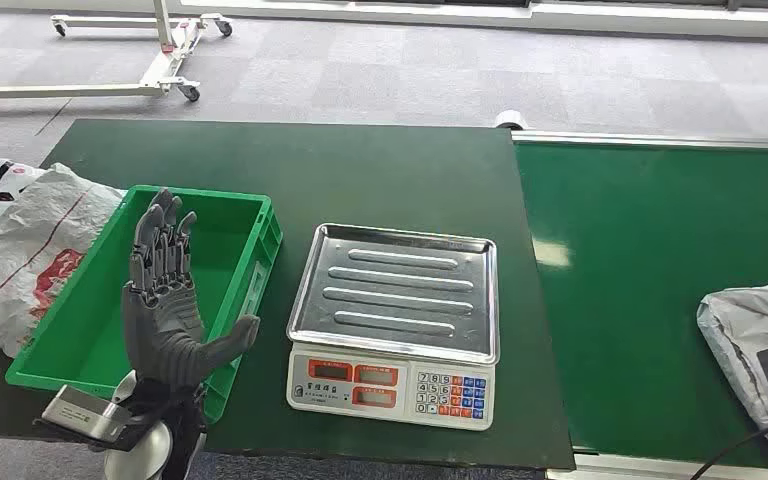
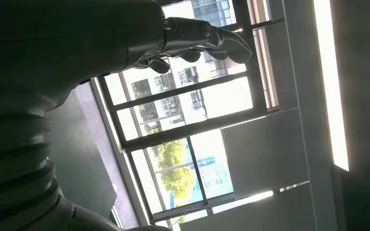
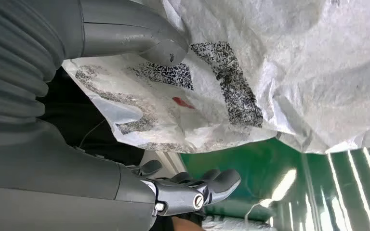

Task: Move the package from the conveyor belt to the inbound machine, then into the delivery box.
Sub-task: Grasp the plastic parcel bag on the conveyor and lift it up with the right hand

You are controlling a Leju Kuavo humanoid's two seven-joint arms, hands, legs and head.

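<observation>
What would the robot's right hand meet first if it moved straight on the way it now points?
Most likely the grey package: the right hand already has thumb and fingers on either side of its edge, though actual contact is unclear.

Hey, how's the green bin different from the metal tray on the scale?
The bin is green plastic with tall walls; the scale's tray is shiny metal, shallow and ribbed. The bin sits straight on the table, while the tray rests on top of the scale. The left hand is raised in front of the bin; nothing is near the tray. Both are rectangular and hold nothing that shows.
</observation>
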